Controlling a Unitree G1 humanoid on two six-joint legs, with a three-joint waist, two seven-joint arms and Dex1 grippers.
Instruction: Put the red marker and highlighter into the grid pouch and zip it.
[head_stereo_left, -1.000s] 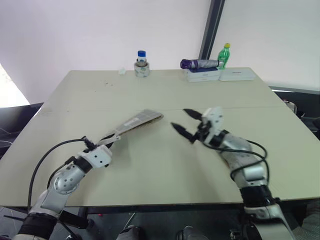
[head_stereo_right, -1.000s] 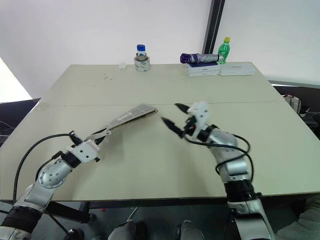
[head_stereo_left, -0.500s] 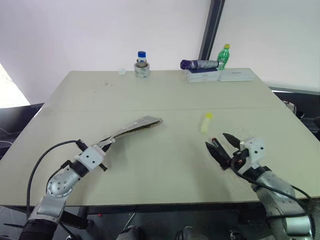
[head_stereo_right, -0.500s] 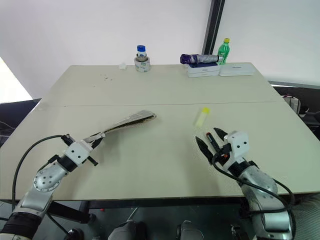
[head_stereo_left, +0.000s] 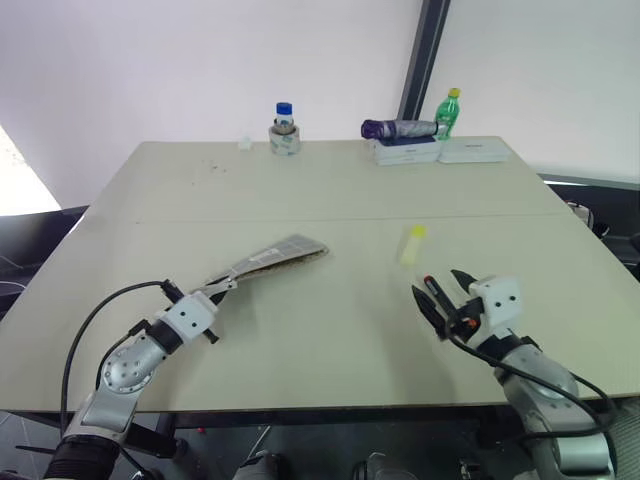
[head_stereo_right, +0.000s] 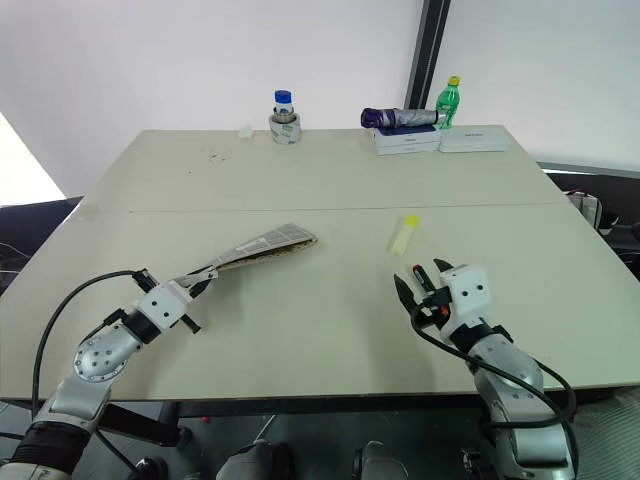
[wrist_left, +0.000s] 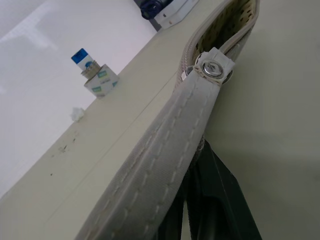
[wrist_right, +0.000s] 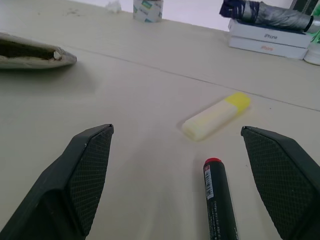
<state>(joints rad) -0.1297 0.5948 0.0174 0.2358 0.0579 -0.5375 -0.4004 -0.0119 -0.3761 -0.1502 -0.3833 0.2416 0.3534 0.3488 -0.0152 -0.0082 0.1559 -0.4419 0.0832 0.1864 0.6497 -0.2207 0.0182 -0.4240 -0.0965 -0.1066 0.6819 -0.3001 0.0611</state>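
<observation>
Nothing packed yet, as far as can be seen: both pens lying out on the pale beige table (head_stereo_left: 330, 180), pouch unzipped. Left gripper (head_stereo_left: 222, 289) clenched on the strap end of the flat grey fabric grid pouch (head_stereo_left: 280, 256), lifting that end off the tabletop while the far end is clear of it too; in the left wrist view the strap (wrist_left: 165, 165) pinched between the black fingers and the mouth (wrist_left: 235, 25) gaping beyond the metal ring, lining visible. Whether anything sits inside, impossible to tell. Right gripper (head_stereo_right: 422, 284) released, jaws spread wide and holding nothing, low over the table at the near right. Directly ahead of it, between the spread fingers (wrist_right: 80, 175) in the right wrist view, the slim marker with a black body and red end (wrist_right: 218, 197), lying flat on the table. Just beyond, the short stubby pale yellow highlighter with a brighter yellow cap (wrist_right: 216, 115), also flat, near the marker but apart from it and well apart from the pouch mouth. At the far edge, out of play: a small bottle with a blue cap (head_stereo_left: 284, 125), a green bottle (head_stereo_left: 449, 111), a folded purple umbrella (head_stereo_left: 398, 128) on white boxes (head_stereo_left: 438, 150). Judged early in the task: pouch opened and held ready, but marker pickup, highlighter pickup, both insertions and the zipping all remaining.
</observation>
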